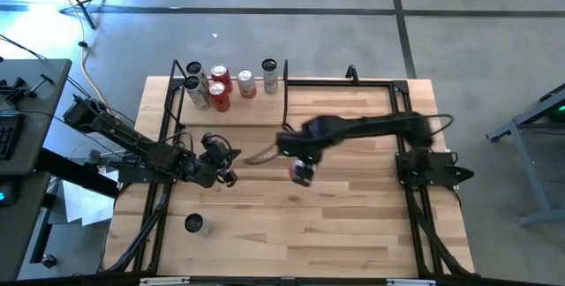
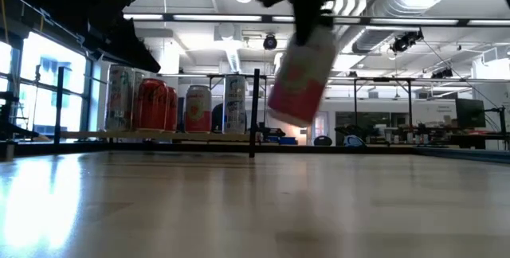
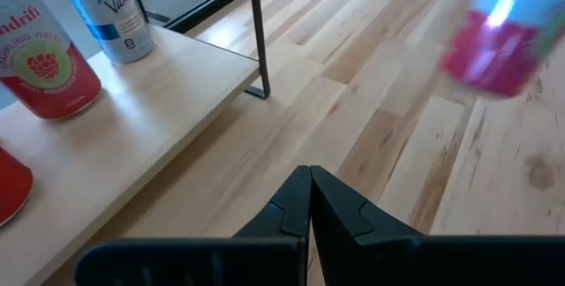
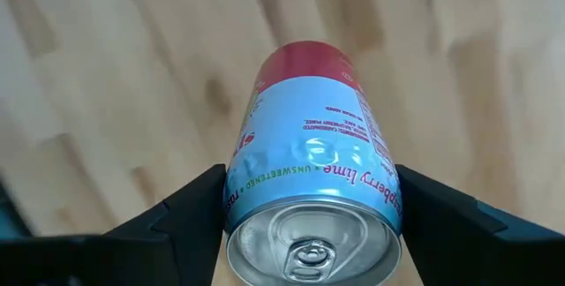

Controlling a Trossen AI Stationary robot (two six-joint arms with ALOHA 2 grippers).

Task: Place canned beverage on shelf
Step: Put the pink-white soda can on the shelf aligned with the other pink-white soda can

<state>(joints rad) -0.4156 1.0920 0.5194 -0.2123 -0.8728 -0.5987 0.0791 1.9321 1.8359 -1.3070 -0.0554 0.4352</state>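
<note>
My right gripper (image 1: 303, 169) is shut on a light-blue and pink can (image 4: 309, 158) above the table's middle; the can also shows in the low view (image 2: 301, 79) and the left wrist view (image 3: 494, 34). The shelf (image 1: 231, 114), a light-wood board with black upright frames, stands at the table's far left and carries several cans (image 1: 219, 90) standing on their bases. My left gripper (image 1: 228, 176) is shut and empty at the table's left, near the shelf's front edge (image 3: 159, 136). My right gripper pinches the can's upper wall just below the rim (image 4: 243, 202) between its two fingers (image 4: 190, 206), one on each side. The fingers come from above, pointing down. The can hangs below them, lifted clear of the table, tilted with its base toward the shelf.
One more can (image 1: 194, 223) stands alone near the table's near left corner. Bare shelf board (image 1: 256, 114) lies in front of the cans. The black table frame (image 1: 353, 81) runs along the far and side edges.
</note>
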